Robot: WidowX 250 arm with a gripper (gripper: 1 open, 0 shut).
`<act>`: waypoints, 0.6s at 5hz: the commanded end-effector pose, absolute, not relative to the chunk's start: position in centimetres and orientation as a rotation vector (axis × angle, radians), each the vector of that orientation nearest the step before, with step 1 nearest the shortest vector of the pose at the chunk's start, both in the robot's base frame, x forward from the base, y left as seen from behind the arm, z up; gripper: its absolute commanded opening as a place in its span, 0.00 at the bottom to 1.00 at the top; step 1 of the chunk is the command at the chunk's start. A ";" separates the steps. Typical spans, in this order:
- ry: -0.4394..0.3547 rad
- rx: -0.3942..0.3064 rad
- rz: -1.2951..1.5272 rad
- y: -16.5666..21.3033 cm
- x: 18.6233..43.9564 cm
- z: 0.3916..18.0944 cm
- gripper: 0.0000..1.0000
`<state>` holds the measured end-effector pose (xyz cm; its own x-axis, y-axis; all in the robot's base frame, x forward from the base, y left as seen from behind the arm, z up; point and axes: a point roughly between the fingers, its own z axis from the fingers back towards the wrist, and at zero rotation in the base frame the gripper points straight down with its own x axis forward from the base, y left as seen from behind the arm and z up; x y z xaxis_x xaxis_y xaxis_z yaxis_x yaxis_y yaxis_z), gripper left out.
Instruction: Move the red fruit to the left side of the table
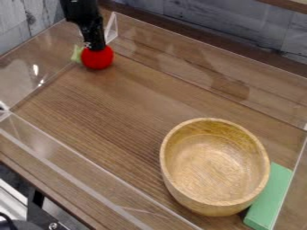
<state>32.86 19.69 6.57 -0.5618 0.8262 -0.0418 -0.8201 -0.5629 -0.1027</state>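
Note:
The red fruit (96, 58) rests on the wood-grain table (144, 108) at its far left, close to the clear back wall, with its green leafy top toward the left. My black gripper (92, 44) hangs straight down over it, its tips just above the fruit's top. The jaws look slightly parted and not clamped on the fruit. The arm's dark body hides the table right behind the fruit.
A round light wooden bowl (216, 166) stands at the near right, with a flat light-green block (271, 199) against its right side. Low clear acrylic walls (36, 76) run along the table's edges.

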 end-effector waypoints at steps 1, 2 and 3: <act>-0.194 -0.171 2.134 21.5 32.6 11.0 0.00; -0.191 -0.170 2.141 21.4 33.7 10.6 0.00; -0.174 -0.172 2.129 21.1 34.8 11.8 1.00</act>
